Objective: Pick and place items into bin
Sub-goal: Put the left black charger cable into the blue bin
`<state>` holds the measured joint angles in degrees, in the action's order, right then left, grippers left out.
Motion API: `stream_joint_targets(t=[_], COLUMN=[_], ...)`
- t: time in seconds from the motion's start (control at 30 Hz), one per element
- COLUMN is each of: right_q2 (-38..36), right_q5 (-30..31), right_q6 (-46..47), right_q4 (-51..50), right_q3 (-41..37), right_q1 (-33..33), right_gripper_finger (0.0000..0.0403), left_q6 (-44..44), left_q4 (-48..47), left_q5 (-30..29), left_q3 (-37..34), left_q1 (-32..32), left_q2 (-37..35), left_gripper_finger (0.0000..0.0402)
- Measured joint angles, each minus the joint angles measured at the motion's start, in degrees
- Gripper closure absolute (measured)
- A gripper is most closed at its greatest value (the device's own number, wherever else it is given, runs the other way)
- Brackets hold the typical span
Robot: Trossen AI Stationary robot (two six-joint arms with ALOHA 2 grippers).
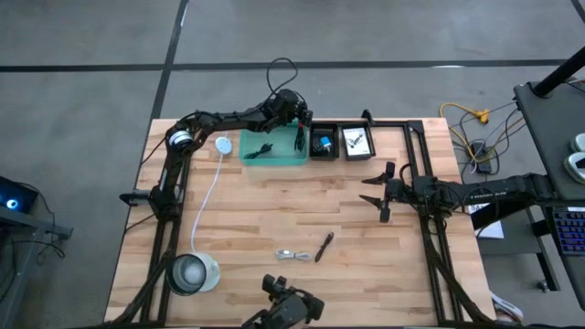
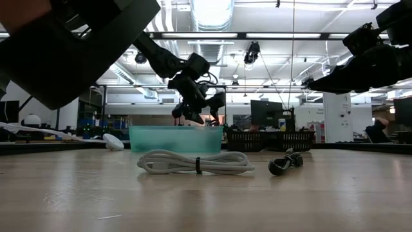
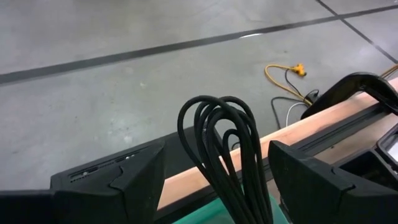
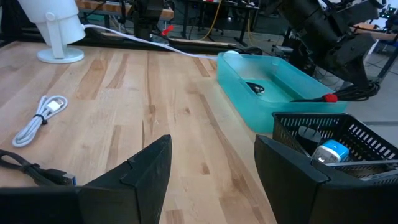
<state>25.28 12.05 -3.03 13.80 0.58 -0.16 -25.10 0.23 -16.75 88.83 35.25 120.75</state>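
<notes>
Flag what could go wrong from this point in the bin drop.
1. The black cable loops stand between the open left claw fingers over the teal bin; loops may snag and lift back out.
2. Cable may drape over the bin rim, near the black basket.
3. The white cable and black item remain for the open, empty right claw.

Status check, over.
Left gripper open over bin, black cable between its fingers. Right gripper open, empty, table's right side. Silvery cable, small black cable not yet binned. Nothing blocking.

Black looped cable (image 3: 225, 149) above teal bin (image 1: 274, 148)
</notes>
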Motion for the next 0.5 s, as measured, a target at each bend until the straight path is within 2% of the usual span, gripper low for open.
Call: stream_joint_targets(t=[0.17, 0.5], right_q2=[-0.02, 0.0], right_q5=[0.02, 0.04], right_q6=[-0.11, -0.13], right_q4=[0.0, 0.02], right_q3=[0.0, 0.0], right_q1=[0.0, 0.0], right_gripper_finger=[0.0188, 0.0188], left_q6=[-0.04, -0.05], left_q4=[-0.29, -0.9], left_q5=[1.18, 1.98], left_q3=[-0.01, -0.04], left_q1=[0.0, -0.01], left_q2=[0.02, 0.09], left_gripper_finger=[0.0155, 0.0241])
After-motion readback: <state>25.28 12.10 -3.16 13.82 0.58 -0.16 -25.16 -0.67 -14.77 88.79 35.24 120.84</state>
